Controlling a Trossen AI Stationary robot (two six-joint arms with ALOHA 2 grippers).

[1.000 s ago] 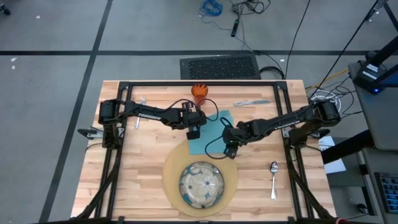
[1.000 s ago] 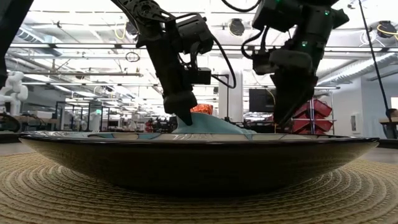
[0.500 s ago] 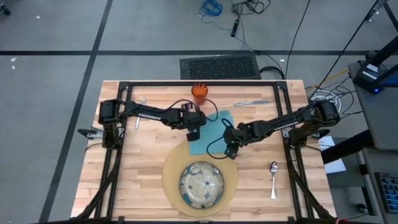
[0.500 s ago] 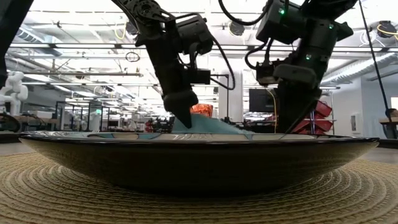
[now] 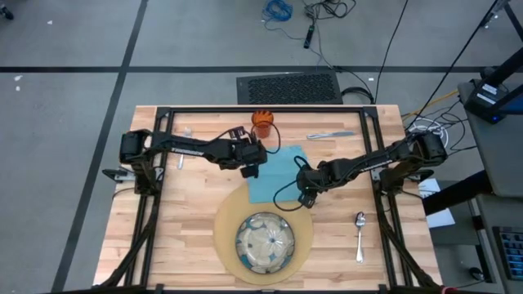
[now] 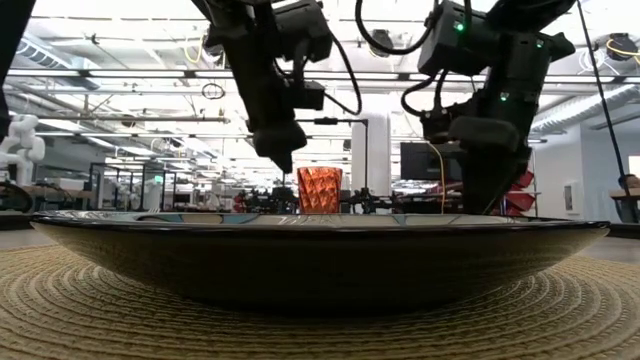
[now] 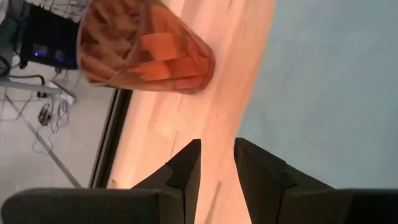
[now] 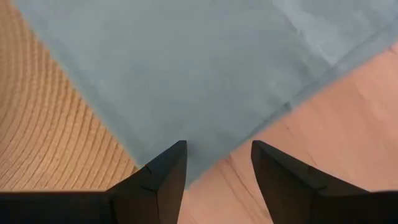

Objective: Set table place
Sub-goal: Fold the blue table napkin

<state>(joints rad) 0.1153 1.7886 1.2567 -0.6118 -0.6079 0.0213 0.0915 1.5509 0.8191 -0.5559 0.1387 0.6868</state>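
The butcher-block table (image 5: pixel 180 237) carries everything. At its near edge lies the round tan mat (image 5: pixel 225 222), with the blue-green patterned dish (image 5: pixel 265 242) sitting on it. The teal napkin (image 5: pixel 276 173) lies flat just beyond, one corner overlapping the mat's far rim. The left tool (image 5: pixel 252 169) hangs above the napkin's left edge, lifted clear of it, its fingers (image 7: pixel 186 167) a little apart and holding nothing. The right tool (image 5: pixel 306 198) is low at the napkin's right corner, fingers (image 8: pixel 163 175) spread and empty, by the mat's edge. The knife (image 5: pixel 330 135) lies near the far right edge, the spoon (image 5: pixel 359 235) right of the mat, the fork (image 5: pixel 183 147) at far left. The orange cup (image 5: pixel 261 122) stands upright at the far edge
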